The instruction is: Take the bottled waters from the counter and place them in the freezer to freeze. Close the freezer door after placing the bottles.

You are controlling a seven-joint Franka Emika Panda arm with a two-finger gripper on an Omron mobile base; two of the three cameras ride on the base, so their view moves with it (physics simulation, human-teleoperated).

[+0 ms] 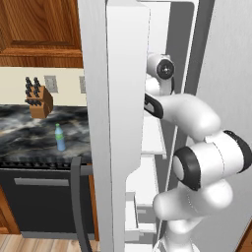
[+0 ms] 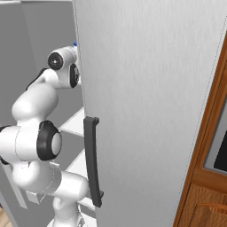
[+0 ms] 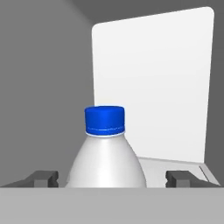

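The white bottle [image 3: 107, 153] with the blue cap [image 3: 104, 119] stands upright in the hand view, its long axis vertical and the cap pointing up, inside the freezer [image 3: 148, 92] in front of a white inner wall. It sits between the two dark fingertips [image 3: 43, 178] of the gripper [image 3: 114, 178], which stand wide apart with a clear gap between each tip and the bottle's shoulders, so the jaws are spread and the bottle is released, not gripped. Whether its base rests on a shelf cannot be told, as the bottom of the bottle is hidden. In the left base view the second bottle [image 1: 59, 137], translucent blue-green with a green cap, stands upright on the counter [image 1: 29, 133], well apart from a wooden knife block [image 1: 39, 100] set back near the wall, and above the black dishwasher [image 1: 39, 202]. The freezer door [image 1: 120, 123] is swung open, its edge toward the camera, with white door bins [image 1: 135, 216] low on its inner side. The white arm [image 1: 197, 147] rises from the lower right of that view, folds at a dark elbow joint and reaches up and forward into the compartment past the white shelves [image 1: 152, 142]. In the right base view the arm [image 2: 35, 133] bends the same way behind a large grey panel with a dark handle [image 2: 92, 162], and the blue cap [image 2: 75, 44] shows just above the wrist
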